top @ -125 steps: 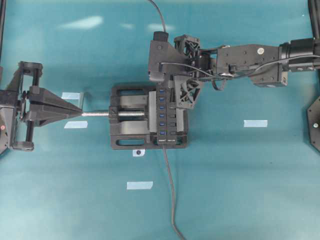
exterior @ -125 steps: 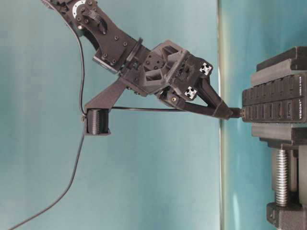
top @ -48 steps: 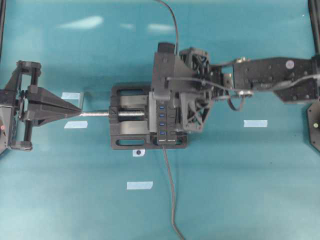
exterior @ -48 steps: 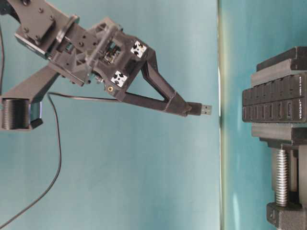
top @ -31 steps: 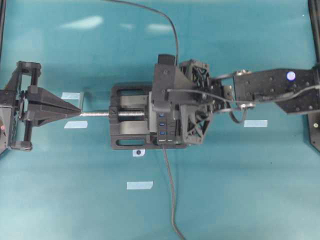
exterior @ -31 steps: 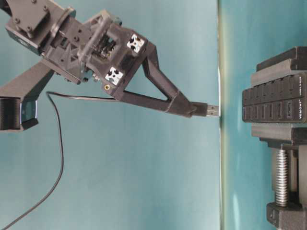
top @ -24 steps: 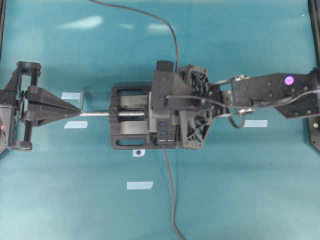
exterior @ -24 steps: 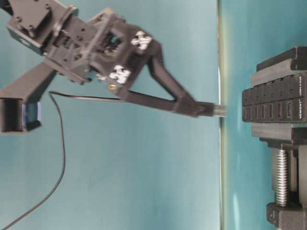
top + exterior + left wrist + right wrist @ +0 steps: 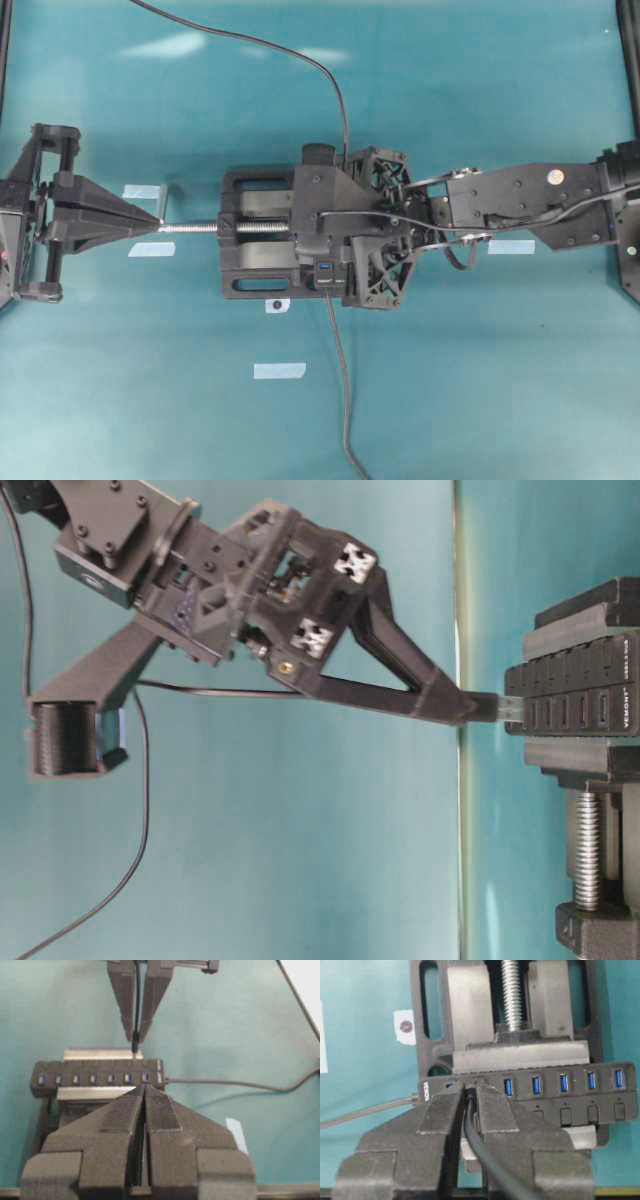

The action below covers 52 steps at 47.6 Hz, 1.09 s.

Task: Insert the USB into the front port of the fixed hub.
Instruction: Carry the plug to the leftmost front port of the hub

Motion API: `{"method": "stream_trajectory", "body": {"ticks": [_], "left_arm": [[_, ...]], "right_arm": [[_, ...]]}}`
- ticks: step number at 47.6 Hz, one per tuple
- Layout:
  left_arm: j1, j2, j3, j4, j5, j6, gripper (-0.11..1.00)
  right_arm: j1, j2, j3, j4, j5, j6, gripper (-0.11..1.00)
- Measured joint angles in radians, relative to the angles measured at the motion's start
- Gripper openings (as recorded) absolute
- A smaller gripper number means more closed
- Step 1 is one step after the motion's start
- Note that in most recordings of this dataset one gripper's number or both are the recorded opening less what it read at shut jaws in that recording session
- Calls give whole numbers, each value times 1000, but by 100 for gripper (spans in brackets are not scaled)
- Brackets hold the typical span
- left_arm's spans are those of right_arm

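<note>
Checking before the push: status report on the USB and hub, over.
Right end effector shut on USB plug. Plug tip at fixed hub port face. Left end effector shut, clear. Nothing blocking.

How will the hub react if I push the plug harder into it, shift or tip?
Probably neither. The hub sits clamped between the vise jaws, so it should stay rigid against the right end effector. The USB plug is pinched only at its body, so it may slip or tilt first. The trailing cable looks floppy and adds little resistance.
</note>
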Motion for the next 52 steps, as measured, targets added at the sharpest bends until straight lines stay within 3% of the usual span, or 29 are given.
{"method": "stream_trajectory", "body": {"ticks": [52], "left_arm": [[0,-3,3,2,0,0,0]], "right_arm": [[17,66,0,28,-23,0,8]]}}
